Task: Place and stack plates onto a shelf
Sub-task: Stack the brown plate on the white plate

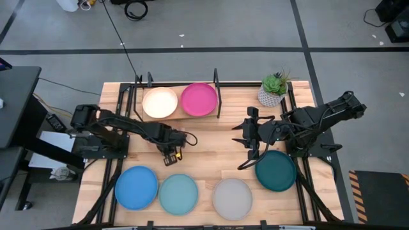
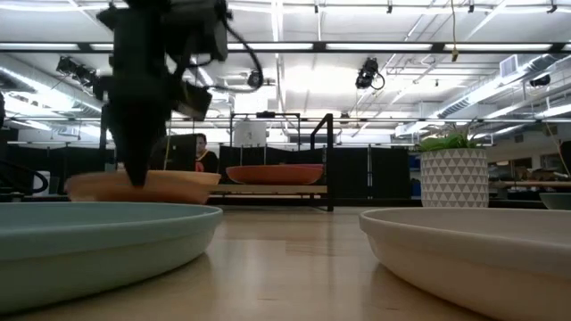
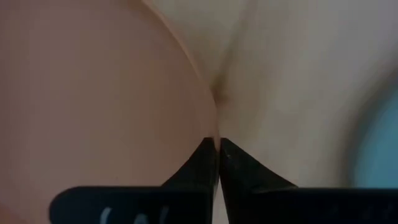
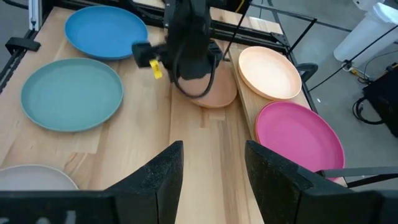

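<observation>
The shelf [image 1: 132, 105] at the table's far side carries a cream plate [image 1: 160, 102] and a magenta plate [image 1: 199, 99]. Blue [image 1: 136, 187], pale blue [image 1: 178, 194] and grey [image 1: 232, 198] plates lie along the near edge, with a dark teal plate [image 1: 276, 170] to their right. My left gripper [image 1: 169, 152] points down in front of the shelf, shut on a tan plate [image 4: 217, 93] that my arm mostly hides from above. My right gripper [image 1: 238, 147] hangs open over bare table beside the teal plate. No orange plate shows. My left gripper [image 3: 217, 146] pinches the tan plate's rim [image 3: 213, 124] between its two fingertips. It comes from above, pointing down [image 2: 138, 174]. The plate stays roughly level beside the fingers [image 2: 169, 185], just in front of the shelf. Whether it is lifted clear of the table I cannot tell.
A white pot with a green plant [image 1: 271, 89] stands at the shelf's right end. Black upright dividers [image 1: 217, 92] rise beside the magenta plate. Bare wood lies between the shelf and the near row of plates. A person sits in the room far behind the table [image 2: 203, 152].
</observation>
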You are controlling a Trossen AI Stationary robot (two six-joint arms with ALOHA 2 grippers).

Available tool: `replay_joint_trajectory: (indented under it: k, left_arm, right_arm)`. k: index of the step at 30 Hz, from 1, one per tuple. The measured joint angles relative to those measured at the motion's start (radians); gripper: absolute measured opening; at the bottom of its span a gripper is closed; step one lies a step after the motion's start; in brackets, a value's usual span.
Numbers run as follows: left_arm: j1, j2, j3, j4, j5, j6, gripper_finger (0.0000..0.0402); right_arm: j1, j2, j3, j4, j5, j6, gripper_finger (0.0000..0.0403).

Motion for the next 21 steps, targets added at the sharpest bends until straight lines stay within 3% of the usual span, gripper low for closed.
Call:
replay_joint_trajectory:
  k: [4,7,11,16,21]
  left_arm:
    - [-0.005,-0.083,0.051,-0.019,0.085,0.047,0.0016]
    - [-0.017,-0.153,0.112,-0.028,0.067,0.074,0.0016]
    - [-0.037,-0.216,0.194,-0.118,-0.061,0.082,0.0015]
    - [-0.022,-0.223,0.24,-0.282,-0.319,0.103,0.0015]
    - [0.075,-0.2,0.17,-0.246,-0.342,0.204,0.0015]
  right_arm:
    - [0.0,0.0,0.0,0.0,0.0,-0.001,0.0178]
    - [0.0,0.0,0.0,0.001,0.0,-0.002,0.0178]
    - [0.0,0.0,0.0,0.006,0.0,-0.004,0.0178]
    - [-0.001,0.0,0.0,0.022,0.0,-0.015,0.0178]
    - [-0.001,0.0,0.0,0.032,-0.001,-0.03,0.0178]
